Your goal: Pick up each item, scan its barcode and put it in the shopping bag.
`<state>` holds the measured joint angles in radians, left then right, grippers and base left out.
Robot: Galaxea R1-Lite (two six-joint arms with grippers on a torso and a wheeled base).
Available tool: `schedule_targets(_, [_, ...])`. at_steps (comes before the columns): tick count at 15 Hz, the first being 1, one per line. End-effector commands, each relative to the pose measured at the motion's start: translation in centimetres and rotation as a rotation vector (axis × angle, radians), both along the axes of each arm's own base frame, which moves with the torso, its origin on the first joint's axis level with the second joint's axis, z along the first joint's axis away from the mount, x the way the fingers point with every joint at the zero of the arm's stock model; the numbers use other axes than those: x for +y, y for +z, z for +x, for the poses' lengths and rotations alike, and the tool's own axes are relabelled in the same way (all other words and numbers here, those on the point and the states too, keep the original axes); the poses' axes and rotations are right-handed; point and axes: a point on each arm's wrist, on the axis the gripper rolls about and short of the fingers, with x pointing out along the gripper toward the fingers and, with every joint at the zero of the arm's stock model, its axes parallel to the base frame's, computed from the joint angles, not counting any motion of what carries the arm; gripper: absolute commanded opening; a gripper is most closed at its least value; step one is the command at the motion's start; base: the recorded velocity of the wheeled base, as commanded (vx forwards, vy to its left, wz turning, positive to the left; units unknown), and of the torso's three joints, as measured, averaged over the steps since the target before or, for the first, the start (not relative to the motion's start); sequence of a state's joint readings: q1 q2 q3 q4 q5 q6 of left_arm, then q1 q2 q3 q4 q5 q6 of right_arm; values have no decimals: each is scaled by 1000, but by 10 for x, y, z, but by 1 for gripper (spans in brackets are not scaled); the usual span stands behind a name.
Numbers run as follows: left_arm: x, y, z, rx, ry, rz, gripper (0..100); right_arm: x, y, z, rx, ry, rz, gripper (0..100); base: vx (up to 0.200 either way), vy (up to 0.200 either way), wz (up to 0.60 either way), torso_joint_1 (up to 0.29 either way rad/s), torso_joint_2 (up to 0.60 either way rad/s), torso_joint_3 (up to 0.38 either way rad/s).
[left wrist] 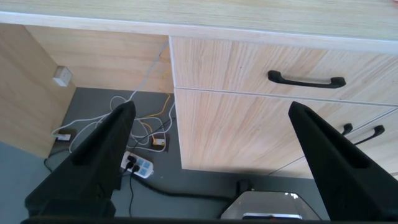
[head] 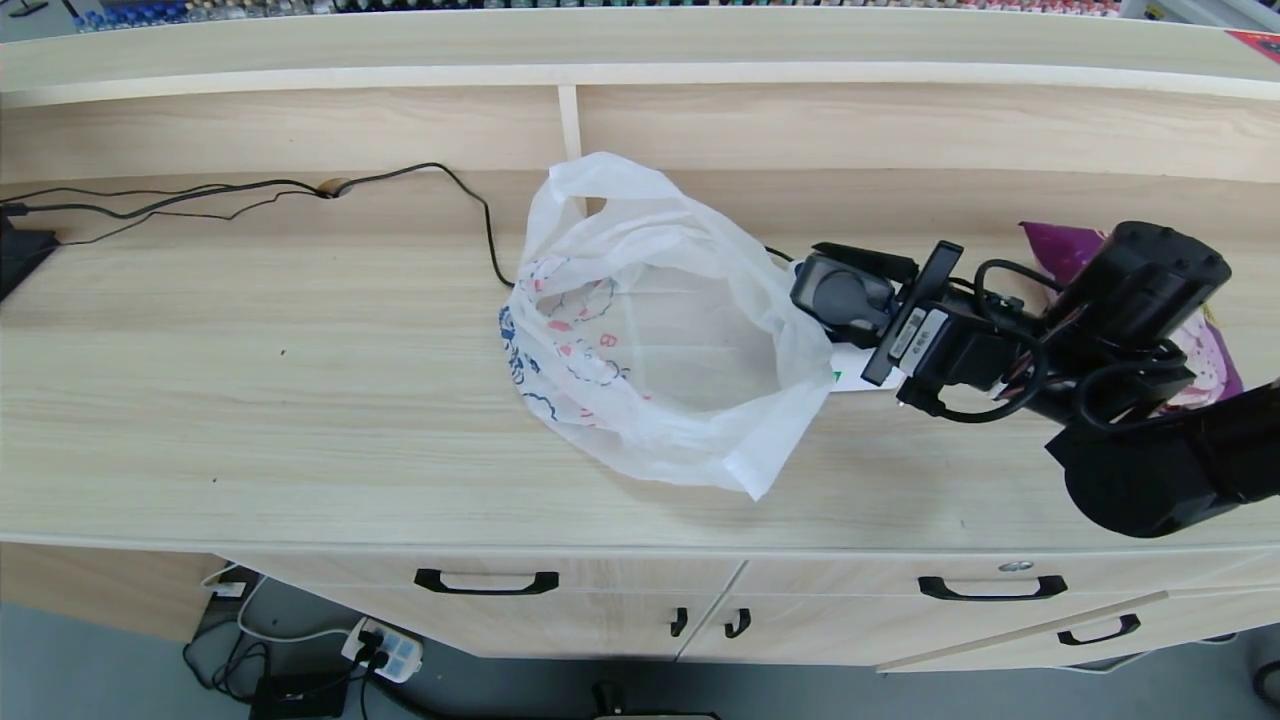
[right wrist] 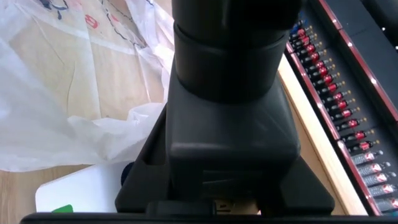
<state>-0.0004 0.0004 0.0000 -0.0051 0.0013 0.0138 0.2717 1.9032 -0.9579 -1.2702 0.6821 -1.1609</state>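
Observation:
A white plastic shopping bag (head: 650,330) lies open on the wooden counter (head: 300,400), its mouth facing up. Just right of the bag, my right gripper (head: 905,325) is shut on a black barcode scanner (head: 845,292), whose head points at the bag's rim. In the right wrist view the scanner (right wrist: 230,124) stands beside the bag (right wrist: 74,93). A flat white item with a green mark (head: 848,378) (right wrist: 81,193) lies under the scanner. A purple snack bag (head: 1065,250) sits behind the right arm. My left gripper (left wrist: 211,109) hangs open below the counter, facing the drawers.
A black cable (head: 480,220) runs along the counter's back wall to the bag. A dark device (head: 20,258) sits at the far left edge. Drawers with black handles (head: 487,582) (left wrist: 306,79) front the counter. Cables and a power strip (left wrist: 138,165) lie on the floor.

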Motion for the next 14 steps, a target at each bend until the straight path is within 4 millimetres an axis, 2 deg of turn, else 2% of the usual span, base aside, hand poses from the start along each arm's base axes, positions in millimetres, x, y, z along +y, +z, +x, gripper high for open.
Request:
schedule_targets(1, [0,0,0,-1,-1,-2,100,-1,9,-4,-15,-4,16,0,0,0,0,0,0,0])
schedule_targets(3, [0,0,0,-3,1,-6,100,-1,22,-11,-6,-17,72,0,0,0,0,0,0,0])
schedule_targets(5, [0,0,0,0,1,-6,100,8,30,-23,48,-2,150,0,0,0,0,0,0,0])
schedule_targets(9, [0,0,0,3,-1,-3,100,15,23,-51,238,37,329,0,0,0,0,0,0,0])
schedule_targets(11, [0,-1,0,5,-1,-5,100,10,25,-77,330,16,414,0,0,0,0,0,0,0])
schedule_targets(13, [0,-1,0,5,-1,-6,100,10,29,-108,470,-29,602,0,0,0,0,0,0,0])
schedule_targets(14, [0,-1,0,5,-1,-5,100,8,34,-117,511,-29,673,0,0,0,0,0,0,0])
